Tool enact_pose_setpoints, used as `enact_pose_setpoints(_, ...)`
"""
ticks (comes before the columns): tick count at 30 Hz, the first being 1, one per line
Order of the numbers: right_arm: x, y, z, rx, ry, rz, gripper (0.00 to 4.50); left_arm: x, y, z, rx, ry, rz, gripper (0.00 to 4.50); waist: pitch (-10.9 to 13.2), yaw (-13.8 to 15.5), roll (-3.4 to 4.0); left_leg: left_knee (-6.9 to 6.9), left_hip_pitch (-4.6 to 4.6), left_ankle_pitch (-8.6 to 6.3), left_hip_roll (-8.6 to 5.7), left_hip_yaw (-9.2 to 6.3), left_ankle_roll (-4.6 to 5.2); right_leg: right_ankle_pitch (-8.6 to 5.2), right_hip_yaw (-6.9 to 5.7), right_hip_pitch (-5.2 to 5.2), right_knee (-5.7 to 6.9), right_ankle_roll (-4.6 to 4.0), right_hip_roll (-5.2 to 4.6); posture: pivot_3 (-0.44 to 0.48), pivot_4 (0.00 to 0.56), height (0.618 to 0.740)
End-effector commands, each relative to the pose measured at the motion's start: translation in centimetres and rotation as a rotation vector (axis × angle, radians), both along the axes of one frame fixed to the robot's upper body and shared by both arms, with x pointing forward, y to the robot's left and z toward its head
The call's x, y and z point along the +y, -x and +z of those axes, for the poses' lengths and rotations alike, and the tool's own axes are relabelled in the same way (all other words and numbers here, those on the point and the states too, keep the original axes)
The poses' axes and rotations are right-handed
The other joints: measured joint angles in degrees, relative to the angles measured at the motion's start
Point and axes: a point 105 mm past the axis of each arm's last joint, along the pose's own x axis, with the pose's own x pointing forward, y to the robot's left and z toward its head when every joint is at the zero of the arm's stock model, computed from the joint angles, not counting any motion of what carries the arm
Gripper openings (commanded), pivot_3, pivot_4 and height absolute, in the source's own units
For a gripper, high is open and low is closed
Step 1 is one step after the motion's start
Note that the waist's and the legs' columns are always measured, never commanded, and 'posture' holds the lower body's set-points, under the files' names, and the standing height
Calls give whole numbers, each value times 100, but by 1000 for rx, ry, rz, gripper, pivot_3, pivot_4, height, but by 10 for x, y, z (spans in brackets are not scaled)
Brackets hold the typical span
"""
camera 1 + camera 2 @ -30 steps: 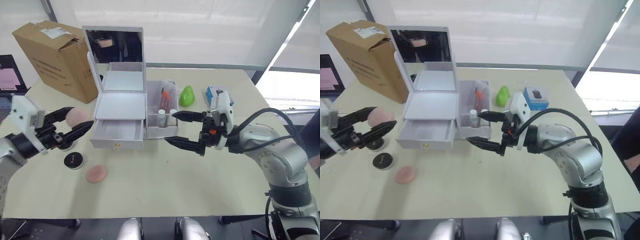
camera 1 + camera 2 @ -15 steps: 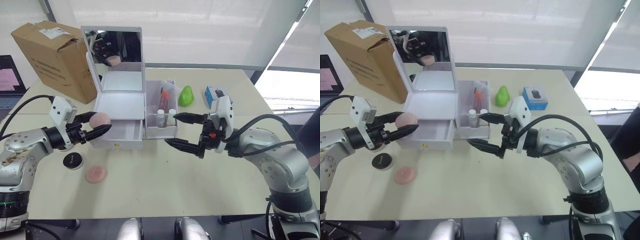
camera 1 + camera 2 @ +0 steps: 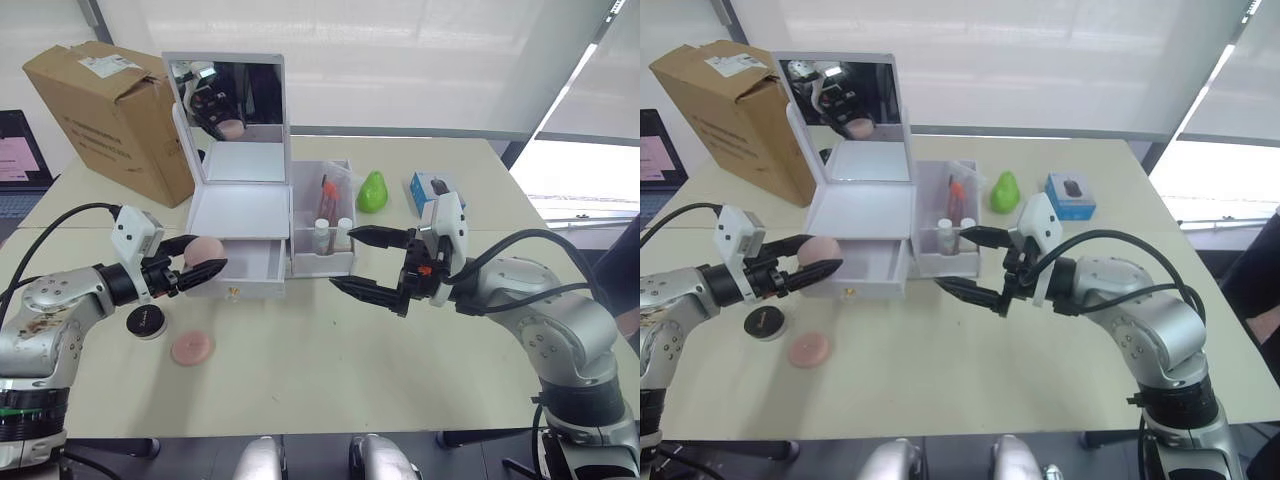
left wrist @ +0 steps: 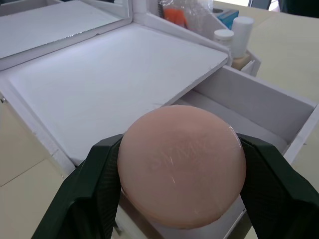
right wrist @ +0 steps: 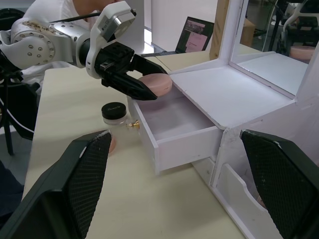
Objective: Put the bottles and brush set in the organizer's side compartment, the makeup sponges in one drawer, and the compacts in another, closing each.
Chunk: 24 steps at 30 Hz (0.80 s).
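From the head camera, we see the left gripper (image 3: 205,267) clamping a pink makeup sponge (image 3: 206,249) at the open drawer (image 3: 240,264) of the white organizer (image 3: 262,215) (mirror lid upright). In the left wrist view, its fingers (image 4: 94,184) pinch the sponge's sides. Our right gripper (image 3: 368,262) is spread wide, holding nothing.

Left gripper (image 3: 200,273) clamps a pink makeup sponge (image 3: 206,250) just beside the open drawer (image 3: 243,268) of the white organizer (image 3: 245,205) — mirror lid up. Side compartment (image 3: 325,225) holds two white-capped bottles (image 3: 332,233) and what looks like a brush set (image 3: 329,192). Right gripper (image 3: 365,262) hovers near it, fingers spread wide. On the table (image 3: 400,350): a black compact (image 3: 146,320), a second pink sponge (image 3: 192,348) — a green pear (image 3: 373,192) beyond the organizer.
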Motion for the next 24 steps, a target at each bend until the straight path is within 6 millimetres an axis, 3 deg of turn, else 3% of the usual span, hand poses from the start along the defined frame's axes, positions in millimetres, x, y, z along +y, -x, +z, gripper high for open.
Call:
enact_pose_setpoints(1,-1,6,11,-44,-21,7,4500,-2,0,11,-45,-13,-10,2963,0,-3,-1,0,0,0,0,0,0,0,0,0,0,0,0,0,150,740)
enact_pose_setpoints(2,-1,5,11,-43,-21,6,4500,-3,1,11,-45,-11,-13,2963,0,-4,-1,0,0,0,0,0,0,0,0,0,0,0,0,0,150,740)
enact_pose_setpoints(4,-1,6,11,-43,-22,4,4500,-3,1,12,-46,-2,-15,3702,0,-4,-1,0,0,0,0,0,0,0,0,0,0,0,1,0,150,740)
enact_pose_setpoints(7,-2,5,10,-41,-23,-1,4500,-2,0,17,-62,14,-10,4456,0,4,0,0,-1,0,0,0,0,0,-1,0,0,1,0,0,150,740)
enact_pose_setpoints(18,-7,3,11,-42,-27,-23,4500,12,3,45,-99,140,31,4456,-3,-9,-8,0,0,0,-1,-1,0,3,0,2,1,5,0,0,150,740)
enact_pose_setpoints(23,-31,-6,6,-37,-3,-120,4500,47,19,49,-102,181,153,4456,-4,-8,-10,0,2,1,0,0,1,3,1,2,0,6,0,0,150,740)
enact_pose_setpoints(24,-43,-8,1,-27,6,-164,4500,63,25,45,-104,159,213,4456,-4,-7,-9,0,2,0,0,0,1,3,1,2,0,6,0,0,150,740)
